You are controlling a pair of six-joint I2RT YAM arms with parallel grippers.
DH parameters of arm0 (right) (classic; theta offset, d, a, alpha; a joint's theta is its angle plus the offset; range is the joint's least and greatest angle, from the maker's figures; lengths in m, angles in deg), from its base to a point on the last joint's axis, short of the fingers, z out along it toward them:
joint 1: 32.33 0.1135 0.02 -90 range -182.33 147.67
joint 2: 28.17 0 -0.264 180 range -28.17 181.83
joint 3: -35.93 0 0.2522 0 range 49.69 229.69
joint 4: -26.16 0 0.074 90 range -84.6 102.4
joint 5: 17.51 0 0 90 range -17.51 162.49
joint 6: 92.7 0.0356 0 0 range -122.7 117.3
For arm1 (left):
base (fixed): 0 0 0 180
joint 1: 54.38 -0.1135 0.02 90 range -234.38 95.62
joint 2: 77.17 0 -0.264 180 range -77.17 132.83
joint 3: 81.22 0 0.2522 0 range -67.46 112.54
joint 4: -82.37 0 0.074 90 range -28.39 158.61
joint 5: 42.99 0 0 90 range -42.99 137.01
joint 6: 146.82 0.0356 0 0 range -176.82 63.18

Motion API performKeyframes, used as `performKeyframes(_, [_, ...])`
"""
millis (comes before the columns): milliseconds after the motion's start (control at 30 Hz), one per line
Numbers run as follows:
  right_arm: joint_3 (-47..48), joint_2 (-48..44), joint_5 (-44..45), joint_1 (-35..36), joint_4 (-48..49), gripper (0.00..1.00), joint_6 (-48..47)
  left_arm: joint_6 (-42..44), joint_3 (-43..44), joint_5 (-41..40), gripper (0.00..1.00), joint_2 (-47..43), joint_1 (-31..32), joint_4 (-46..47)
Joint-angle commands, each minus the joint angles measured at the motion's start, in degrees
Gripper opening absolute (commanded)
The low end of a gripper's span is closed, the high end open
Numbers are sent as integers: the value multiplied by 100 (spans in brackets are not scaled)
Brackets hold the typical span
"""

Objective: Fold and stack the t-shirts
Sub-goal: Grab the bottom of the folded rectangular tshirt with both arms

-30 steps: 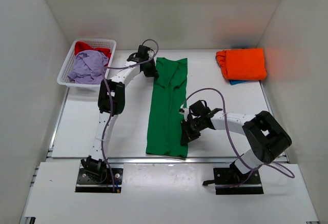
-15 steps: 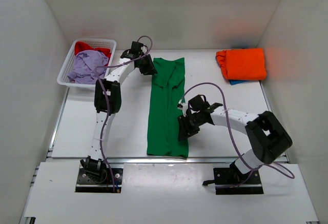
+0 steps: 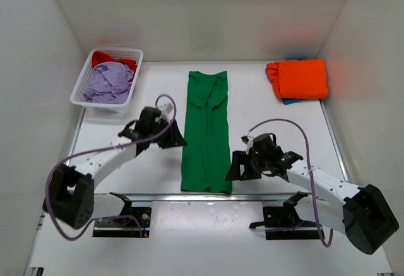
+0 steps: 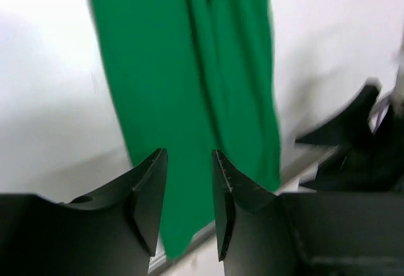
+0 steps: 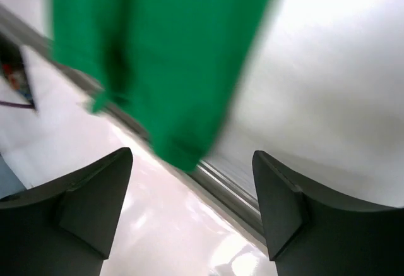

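Both tools have just let go of the green t-shirt (image 3: pixel 206 131). One second ago the left tool (image 3: pixel 172 139) was clenched on the far left edge of the cloth, near the collar, and the right tool (image 3: pixel 235 170) was clenched on its right edge. Now both are released and the left one has pulled back toward the near side of the surface (image 3: pixel 278 131).

In the left wrist view the fingers stand a little apart with nothing between them, and the shirt lies flat ahead of the tool. In the right wrist view the fingers are wide apart and empty, and the near corner of the shirt is ahead, a little to the left. From above, the shirt is a long narrow strip between the two tools, just beside each and touching neither.

I judge that the lengthwise fold is finished. What remains is probably a fold across, the near hem toward the collar, and then to stack it on the orange t-shirt (image 3: pixel 298 78), far ahead of the right tool. The lavender t-shirt (image 3: pixel 108 81) and the red t-shirt (image 3: pixel 107 57) wait in the basket (image 3: pixel 83 80), far ahead of the left tool.
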Motion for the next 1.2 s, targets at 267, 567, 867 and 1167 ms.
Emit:
performKeyframes(267, [-982, -91, 292, 344, 1180, 64, 1153, -418, -1775, -680, 47, -660, 770, 549])
performKeyframes(567, [-903, 481, 477, 792, 1232, 60, 1364, -848, -2214, -707, 46, -976, 1428, 742])
performKeyframes(867, [-824, 789, 477, 968, 1022, 0, 1347, -911, -2601, -513, 0, -1169, 1684, 707])
performKeyframes(1167, [-850, 394, 3, 1039, 380, 0, 1154, -892, -2996, -479, 0, -2013, 1693, 83])
